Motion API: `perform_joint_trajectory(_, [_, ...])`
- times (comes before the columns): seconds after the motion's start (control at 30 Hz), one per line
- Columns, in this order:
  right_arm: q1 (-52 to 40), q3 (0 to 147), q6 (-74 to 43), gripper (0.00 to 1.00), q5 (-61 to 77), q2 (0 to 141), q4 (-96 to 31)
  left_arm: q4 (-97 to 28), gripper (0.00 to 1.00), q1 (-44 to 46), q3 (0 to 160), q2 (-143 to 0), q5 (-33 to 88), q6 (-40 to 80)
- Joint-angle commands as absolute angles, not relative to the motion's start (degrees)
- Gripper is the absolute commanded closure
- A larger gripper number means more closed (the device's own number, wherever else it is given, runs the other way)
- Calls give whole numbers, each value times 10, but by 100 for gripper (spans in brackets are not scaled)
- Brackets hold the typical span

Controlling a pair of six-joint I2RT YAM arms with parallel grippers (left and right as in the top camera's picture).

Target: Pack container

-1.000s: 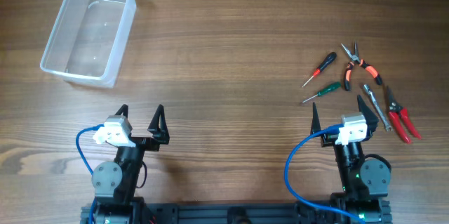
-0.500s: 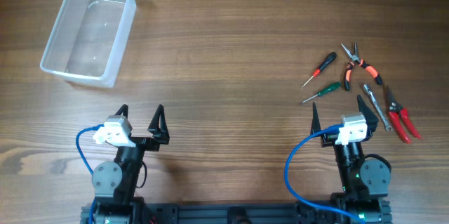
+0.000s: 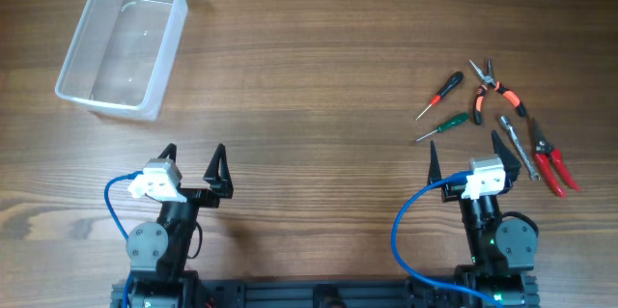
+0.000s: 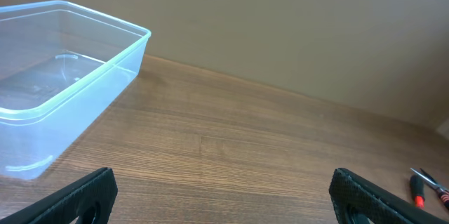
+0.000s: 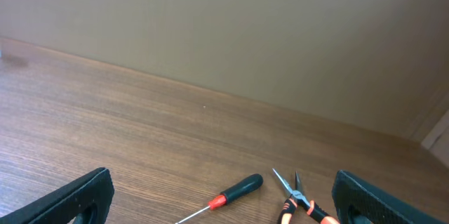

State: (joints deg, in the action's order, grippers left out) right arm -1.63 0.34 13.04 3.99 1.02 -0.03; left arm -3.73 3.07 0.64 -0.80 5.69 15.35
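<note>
— Where's the container (image 3: 170,49)?
— Far left, empty, well apart from the needle-nose pliers (image 3: 492,84). It looks light, thin and slippery; I'd pinch its rolled rim.
— Claws?
— Both the left gripper (image 3: 194,151) and right gripper (image 3: 464,140) are spread, holding nothing.

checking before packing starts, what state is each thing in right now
container, upright, open-topped, empty
left gripper, jaws open, holding nothing
right gripper, jaws open, holding nothing
red screwdriver, lying flat on the table
green screwdriver, lying flat
pliers, lying flat, handles spread
silver tool, lying flat
red cutters, lying flat
</note>
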Motion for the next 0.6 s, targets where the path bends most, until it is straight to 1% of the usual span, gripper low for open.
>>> perform_joint_trajectory(0.0, [-19, 3, 120, 0, 30, 8, 1, -39, 0, 34, 3, -4, 60, 144])
perform_joint_trajectory(0.33, [-19, 3, 120, 0, 30, 8, 1, -39, 0, 34, 3, -4, 60, 144])
perform_joint_trajectory(0.43, [-19, 3, 116, 0, 52, 8, 18, -39, 0, 34, 3, -4, 60, 146])
perform_joint_trajectory(0.53, [-19, 3, -46, 0, 60, 9, 1, -40, 0, 34, 5, -6, 53, 195])
perform_joint_trajectory(0.57, [-19, 3, -69, 0, 66, 11, 5, -41, 0, 34, 9, -8, 53, 204])
